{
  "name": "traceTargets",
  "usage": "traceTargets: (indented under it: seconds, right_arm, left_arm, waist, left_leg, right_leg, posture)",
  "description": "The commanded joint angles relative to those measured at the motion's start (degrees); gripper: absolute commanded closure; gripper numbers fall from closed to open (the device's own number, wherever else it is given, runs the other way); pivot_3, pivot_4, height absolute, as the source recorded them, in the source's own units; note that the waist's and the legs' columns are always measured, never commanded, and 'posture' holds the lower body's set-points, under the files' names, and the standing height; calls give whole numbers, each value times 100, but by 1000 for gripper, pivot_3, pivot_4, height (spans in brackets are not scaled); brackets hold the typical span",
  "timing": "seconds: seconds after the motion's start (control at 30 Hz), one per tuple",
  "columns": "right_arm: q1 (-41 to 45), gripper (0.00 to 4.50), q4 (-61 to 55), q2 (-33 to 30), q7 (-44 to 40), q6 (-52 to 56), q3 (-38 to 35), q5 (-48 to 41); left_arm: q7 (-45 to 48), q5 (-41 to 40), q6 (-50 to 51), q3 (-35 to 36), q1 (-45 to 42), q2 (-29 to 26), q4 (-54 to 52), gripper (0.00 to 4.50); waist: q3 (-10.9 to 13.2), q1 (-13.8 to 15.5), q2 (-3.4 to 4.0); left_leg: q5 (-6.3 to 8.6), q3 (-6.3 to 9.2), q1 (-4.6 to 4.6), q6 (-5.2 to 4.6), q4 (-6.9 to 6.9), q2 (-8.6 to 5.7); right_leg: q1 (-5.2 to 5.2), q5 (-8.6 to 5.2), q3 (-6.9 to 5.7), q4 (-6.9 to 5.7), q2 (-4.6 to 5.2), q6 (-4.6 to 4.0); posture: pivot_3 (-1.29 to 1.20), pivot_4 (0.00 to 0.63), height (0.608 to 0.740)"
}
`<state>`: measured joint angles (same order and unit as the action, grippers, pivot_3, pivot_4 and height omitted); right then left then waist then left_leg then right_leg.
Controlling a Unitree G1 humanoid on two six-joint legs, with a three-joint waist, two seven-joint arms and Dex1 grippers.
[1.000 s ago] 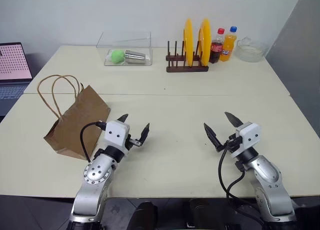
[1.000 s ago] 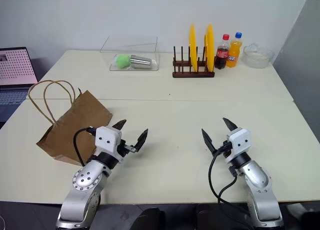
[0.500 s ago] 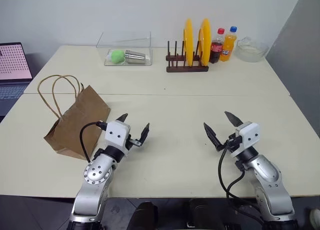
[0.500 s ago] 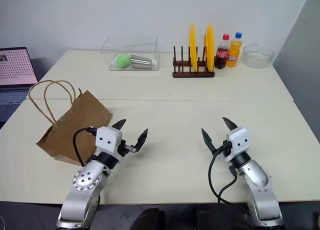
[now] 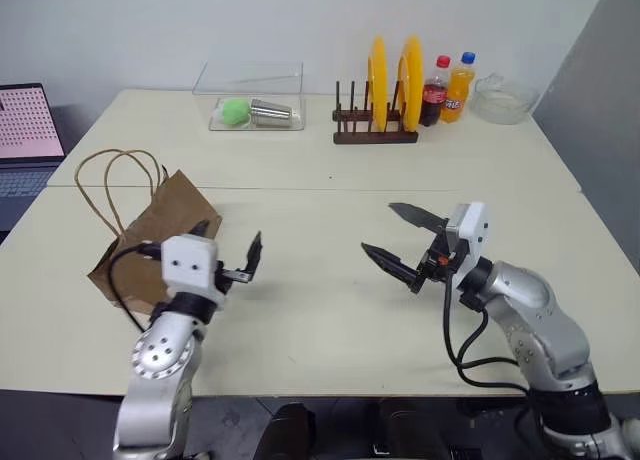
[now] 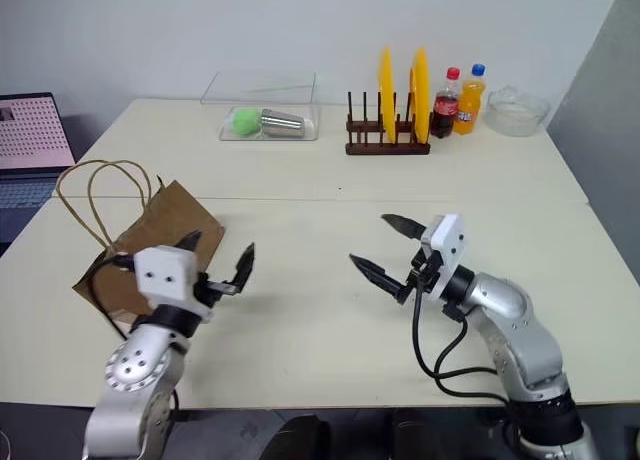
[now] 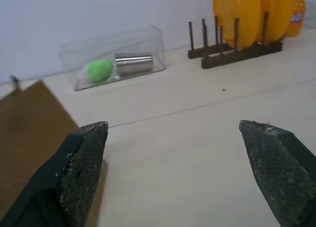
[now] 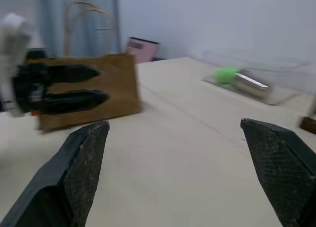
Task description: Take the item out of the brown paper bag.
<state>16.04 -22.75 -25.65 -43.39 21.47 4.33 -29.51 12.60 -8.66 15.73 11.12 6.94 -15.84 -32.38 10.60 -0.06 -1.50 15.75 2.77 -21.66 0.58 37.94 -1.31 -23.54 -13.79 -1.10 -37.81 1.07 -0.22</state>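
Observation:
The brown paper bag (image 5: 172, 208) lies tilted on the left of the table, its twisted loop handles (image 5: 108, 175) arching up behind it. The item is in plain view. My left gripper (image 5: 230, 238) hovers open and empty just right of the bag, one finger in front of the bag's side. In the left wrist view the bag (image 7: 27, 123) sits beside one finger (image 7: 81, 160). My right gripper (image 5: 380, 230) is open and empty over the table's middle, pointing left toward the bag (image 8: 111, 86), a good way from it.
At the back stand a clear box (image 5: 250, 100) with a green ball and a steel cup, a wooden rack (image 5: 372, 130) with yellow plates, two bottles (image 5: 447, 88) and a glass bowl (image 5: 500, 98). A laptop (image 5: 25, 130) sits at far left.
Both arms have risen. The left gripper shifted left, closer to the bag. The right gripper swung left and turned to point toward the bag. Both stayed open.

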Motion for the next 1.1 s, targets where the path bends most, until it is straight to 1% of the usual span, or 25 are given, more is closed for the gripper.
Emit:
traceTargets:
  seconds: [0.03, 0.1, 0.13, 0.2, 0.3, 0.37, 0.43, 0.53, 0.6, 0.7, 0.87, 1.1]
  right_arm:
    - [440, 0, -7, -193, -612, 293, 67, -431]
    - [616, 0, 184, -201, -798, 272, 120, -408]
    - [730, 0, 369, -178, -920, 200, 161, -360]
    - [926, 0, 731, -125, -1148, 7, 249, -232]
    - [1156, 0, 1134, -5, -1385, -222, 339, -105]
    - [1279, 0, 1290, 74, -1518, -322, 381, -64]
    - [1349, 0, 1349, 129, -1618, -370, 411, -53]
    - [1389, 0, 1304, 158, -1679, -391, 455, -28]
    - [1366, 0, 1197, 148, -1672, -371, 471, -21]
    - [1278, 0, 955, 82, -1594, -282, 436, -47]
    - [1097, 0, 530, -56, -1419, -78, 346, -80]
    - [1061, 0, 140, -174, -1245, 202, 276, -193]
  left_arm:
    - [-91, -333, 175, 462, 264, -1, -922, 29]
    - [-69, -523, 316, 686, 397, -59, -1183, 29]
    - [-64, -700, 445, 941, 504, -101, -1364, 29]
    - [-89, -1167, 733, 1499, 647, -173, -1628, 29]
    - [-37, -2178, 1362, 2332, 671, -487, -1651, 29]
    - [198, -2690, 1664, 2831, 673, -898, -1384, 29]
    - [472, -3023, 1898, 3225, 654, -1361, -989, 29]
    - [966, -3334, 2145, 3517, 505, -2097, -236, 29]
    - [1249, -3429, 2236, 3576, 346, -2498, 241, 29]
    - [1597, -3377, 2268, 3395, -32, -3014, 915, 29]
    - [1900, -3084, 2100, 2947, -713, -3425, 1708, 29]
    - [2314, -2681, 1789, 2315, -1722, -3730, 2664, 29]
  waist:
    - [0, 1, 0]
    - [0, 2, 0]
    - [0, 1, 0]
    - [0, -14, -1]
    - [1, -7, 1]
    - [1, -9, 0]
    - [3, -10, 3]
    - [4, -11, 5]
    - [5, -5, 5]
    - [6, -1, 7]
    - [7, 4, 8]
    - [7, -1, 8]
  left_leg:
    - [0, -1, 0, 0, 0, 0]
    - [0, 3, 1, -1, 0, 0]
    - [0, 6, 2, -1, 0, 0]
    - [0, 6, 3, 0, -1, 1]
    - [0, 8, 3, 0, -1, 2]
    - [0, 9, 3, 0, -1, 2]
    - [0, 11, 3, 0, 0, 1]
    - [0, 13, 3, 0, -1, 1]
    - [0, 13, 2, 0, -1, 1]
    - [0, 15, 0, 0, -1, 0]
    - [0, 15, -4, 2, -3, 0]
    - [0, 14, -14, 3, -4, 0]
  right_leg:
    - [0, 0, 1, 0, 0, 0]
    - [1, 0, -3, 0, 0, 0]
    - [1, 0, -6, -1, 0, 0]
    - [2, 0, -7, -2, -1, -1]
    - [1, -1, -10, -4, -2, -1]
    - [1, -1, -12, -4, -1, -1]
    - [1, -1, -13, -4, -2, -2]
    - [1, -2, -15, -2, -2, -3]
    - [1, -2, -15, -2, -1, -4]
    - [0, -2, -16, 0, 0, -4]
    - [-4, -2, -14, 5, 3, -4]
    - [-18, 0, -12, 0, 4, -5]
  posture:
    - [0, 150, 740]
    - [0, 150, 740]
    - [0, 150, 740]
    - [0, 150, 740]
    - [0, 150, 740]
    - [0, 150, 740]
    - [0, 150, 740]
    - [0, 150, 740]
    - [0, 150, 740]
    - [0, 150, 740]
    - [0, 150, 740]
    - [0, 150, 740]
